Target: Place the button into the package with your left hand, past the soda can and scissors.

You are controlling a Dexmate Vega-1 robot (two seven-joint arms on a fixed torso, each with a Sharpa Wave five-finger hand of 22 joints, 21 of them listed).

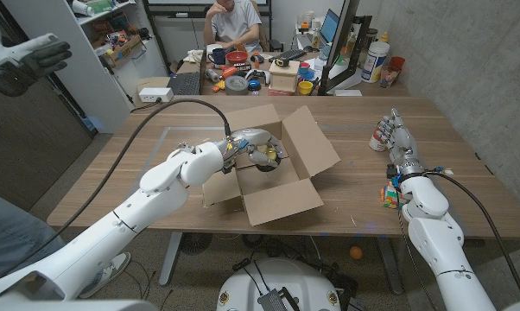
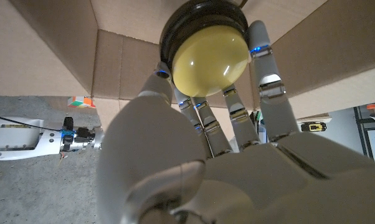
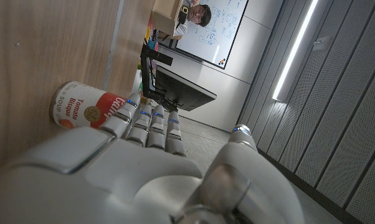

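Head view first: your left hand (image 1: 258,152) holds the button (image 1: 267,158) over the open package (image 1: 273,164), near the middle of the bench (image 1: 364,173). Let go too high and it could bounce out. Your right hand (image 1: 400,141) waits near the right edge, holding nothing, fingers loosely together.

Left wrist view: fingers (image 2: 267,81) press around the yellow button (image 2: 206,50), cardboard walls close. A bump could push the package.

Right wrist view: the right hand (image 3: 144,162) is above a soup can (image 3: 88,112). Lower it and the can could roll.
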